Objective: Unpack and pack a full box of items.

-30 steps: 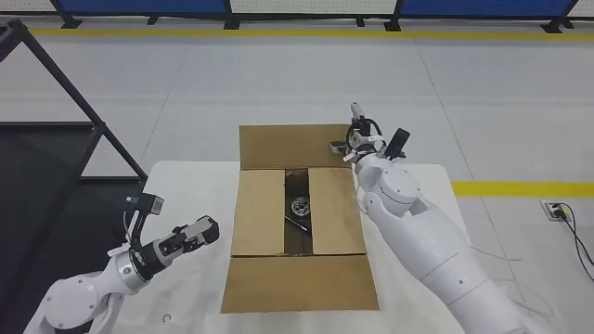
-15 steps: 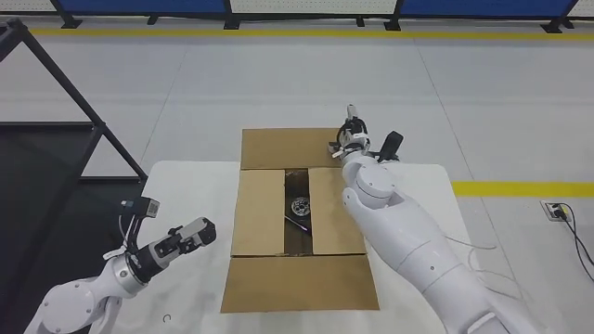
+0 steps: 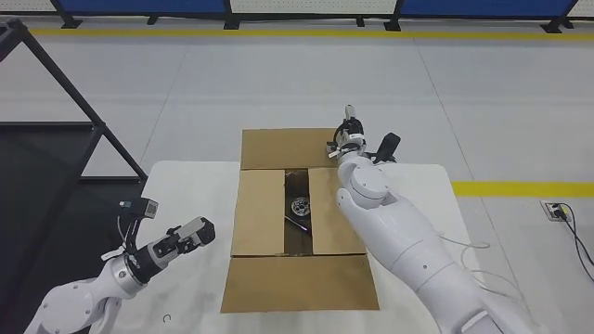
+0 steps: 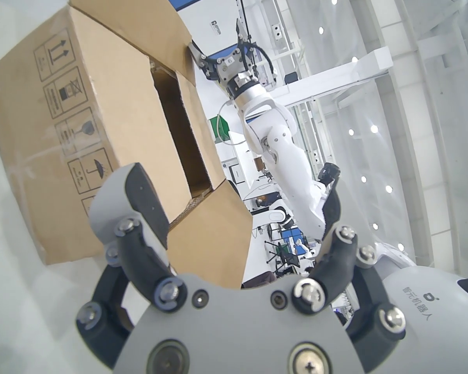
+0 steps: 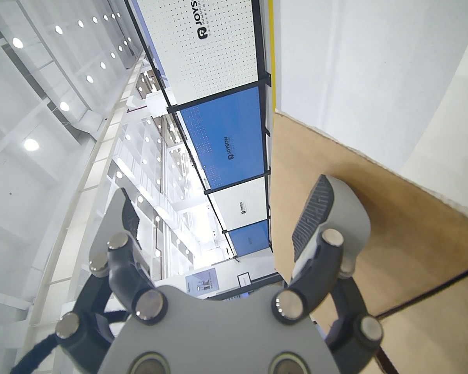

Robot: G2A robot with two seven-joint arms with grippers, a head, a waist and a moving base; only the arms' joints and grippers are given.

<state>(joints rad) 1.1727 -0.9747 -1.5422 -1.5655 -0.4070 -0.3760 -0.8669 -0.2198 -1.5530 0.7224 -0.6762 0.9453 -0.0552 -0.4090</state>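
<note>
Top view: rectangular, matte brown cardboard box point(image 3: 299, 283) standing open.

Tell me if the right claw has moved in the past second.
Yes. The right claw has slid slightly sideways toward the far flap of the brown cardboard box, reaching that flap's corner.

The brown cardboard box point(image 3: 258, 215) stands upright at the centre of the top view. Its far flap point(image 3: 288, 147) and near flap point(image 3: 299, 284) are spread outward. The two side flaps lie flat, leaving a narrow gap between them. A round silvery item point(image 3: 301, 206) and a thin dark item point(image 3: 301, 224) show in the gap.
</note>
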